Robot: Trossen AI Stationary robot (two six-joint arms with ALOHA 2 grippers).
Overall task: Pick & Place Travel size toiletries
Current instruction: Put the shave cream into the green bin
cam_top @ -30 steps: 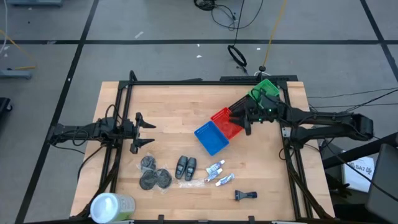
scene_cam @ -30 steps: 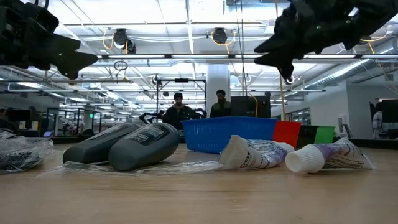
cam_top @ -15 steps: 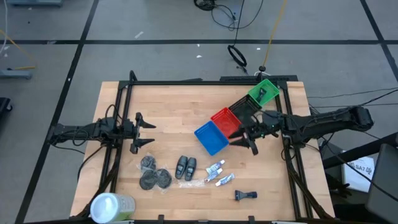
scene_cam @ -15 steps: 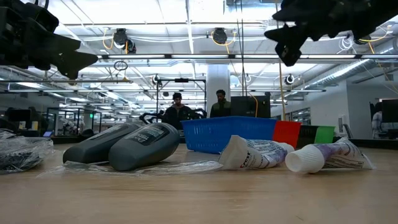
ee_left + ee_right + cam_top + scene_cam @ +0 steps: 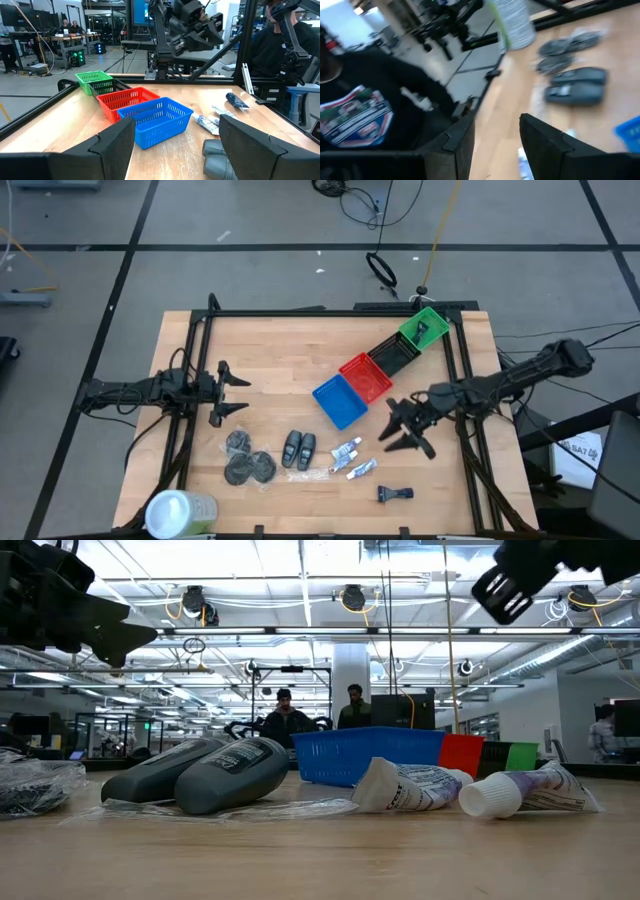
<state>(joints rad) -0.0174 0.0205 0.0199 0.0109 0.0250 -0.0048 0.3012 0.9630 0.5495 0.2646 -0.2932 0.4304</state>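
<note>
1. High view shows a wooden table (image 5: 270, 350) with 2 dark robot arms, 1 on each side.
2. The right gripper (image 5: 403, 430) hangs over the table, near the blue basket (image 5: 340, 401) and close to the small white tubes (image 5: 353, 459). Its fingers are spread apart and hold nothing.
3. The left gripper (image 5: 237, 394) waits on the left side of the table, well apart from the baskets. Its fingers are spread wide and hold nothing.
4. 4 baskets sit in a slanted row: the blue one, then a red basket (image 5: 365, 376), a black basket (image 5: 394, 354) and a green basket (image 5: 424, 328).
5. 2 dark grey packs (image 5: 298, 448) lie side by side near the front of the table, to the left of the white tubes.
6. 3 dark round discs (image 5: 248, 461) lie in a bunch, to the left of the packs.
7. 1 small dark item (image 5: 395, 494) lies alone near the front edge, to the right of the tubes.
8. A big white tub (image 5: 178, 512) stands at the front left corner.
9. Low view shows the packs (image 5: 200, 775) and tubes (image 5: 410, 785) lying flat near a clear wrapper (image 5: 230, 808), with 2 people (image 5: 318, 712) standing far behind.
</note>
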